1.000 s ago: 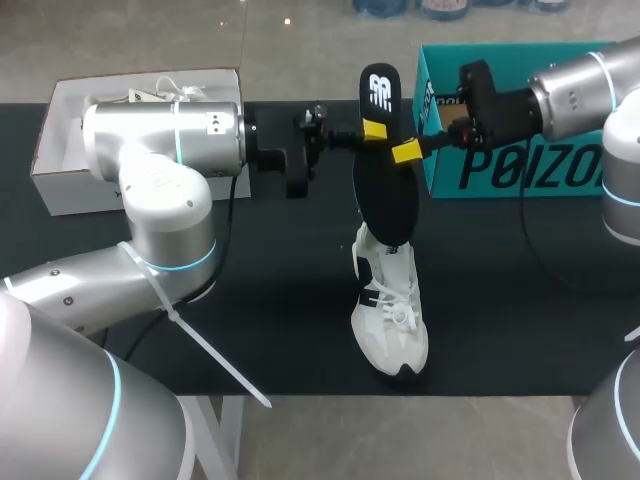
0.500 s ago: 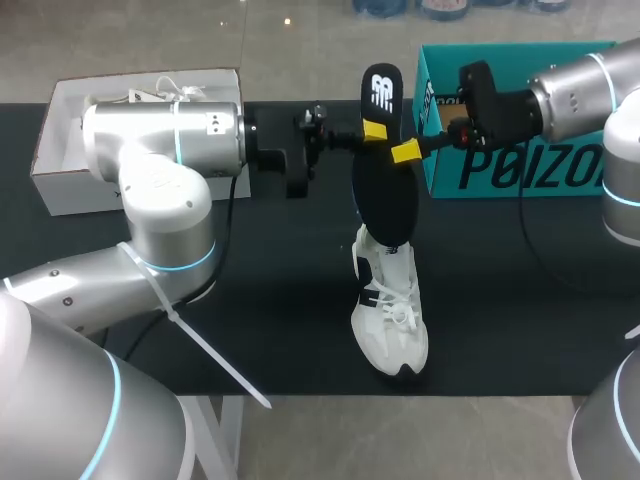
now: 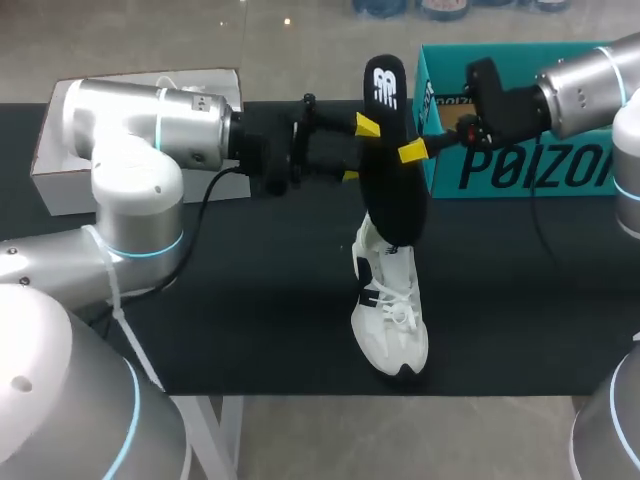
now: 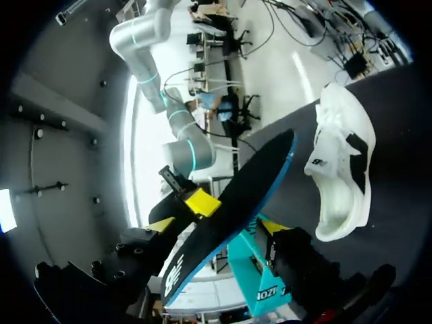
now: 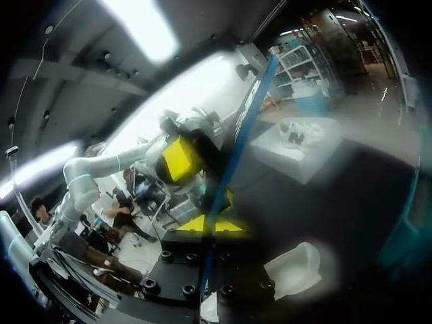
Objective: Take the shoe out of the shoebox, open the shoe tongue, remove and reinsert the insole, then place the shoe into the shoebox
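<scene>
Progress: shoe (image 3: 390,320) out of shoebox (image 3: 520,165), lying on table (image 3: 250,300) near the middle. Insole (image 3: 392,190) out, held upright in air, lower end at shoe's collar; whether inside, can't tell. Left to do, by my reckoning: seat insole, box shoe.

Pose: right gripper (image 3: 412,151) reaches in from box side, clamped on insole's edge. Left gripper (image 3: 358,150) level, close against insole's other side; its jaws are open.
</scene>
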`<state>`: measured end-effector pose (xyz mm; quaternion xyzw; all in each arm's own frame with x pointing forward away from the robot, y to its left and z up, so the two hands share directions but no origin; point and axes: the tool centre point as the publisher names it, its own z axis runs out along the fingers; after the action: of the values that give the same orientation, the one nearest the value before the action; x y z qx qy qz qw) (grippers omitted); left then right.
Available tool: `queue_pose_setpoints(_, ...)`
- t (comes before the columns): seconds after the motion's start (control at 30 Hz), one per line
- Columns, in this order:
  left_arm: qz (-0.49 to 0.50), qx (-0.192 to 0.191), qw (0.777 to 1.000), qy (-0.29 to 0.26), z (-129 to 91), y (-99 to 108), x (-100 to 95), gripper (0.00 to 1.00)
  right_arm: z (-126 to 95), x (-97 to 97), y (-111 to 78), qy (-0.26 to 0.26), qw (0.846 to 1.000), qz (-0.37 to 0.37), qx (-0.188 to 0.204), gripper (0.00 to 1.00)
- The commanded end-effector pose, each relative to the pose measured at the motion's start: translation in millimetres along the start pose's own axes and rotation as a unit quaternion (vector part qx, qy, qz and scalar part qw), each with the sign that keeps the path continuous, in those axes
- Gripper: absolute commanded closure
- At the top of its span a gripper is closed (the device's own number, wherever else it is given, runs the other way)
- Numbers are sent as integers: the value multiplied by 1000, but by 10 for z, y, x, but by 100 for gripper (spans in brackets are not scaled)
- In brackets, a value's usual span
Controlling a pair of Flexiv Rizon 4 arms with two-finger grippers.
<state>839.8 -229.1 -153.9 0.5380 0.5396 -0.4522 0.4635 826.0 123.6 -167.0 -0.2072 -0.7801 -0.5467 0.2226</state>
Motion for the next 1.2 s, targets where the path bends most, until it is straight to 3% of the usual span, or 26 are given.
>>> queue_pose_setpoints(0.03,-67,2,998,-3,-471,-296,33,0,-29,-31,-28,-5,1000,3,4,100)
queue_pose_setpoints(0.3,-126,15,991,-45,-742,-622,136,0,-34,-69,-43,-4,1000,11,7,100)
queue_pose_setpoints(0.5,-140,27,989,-43,-686,-582,123,0,-34,-69,-43,-4,1000,11,7,100)
queue_pose_setpoints(0.6,-120,46,988,-85,-680,-544,56,0,-34,-69,-43,-4,1000,11,7,100)
queue_pose_setpoints(1.2,-120,46,988,-85,-680,-544,56,0,-34,-69,-43,-4,1000,11,7,100)
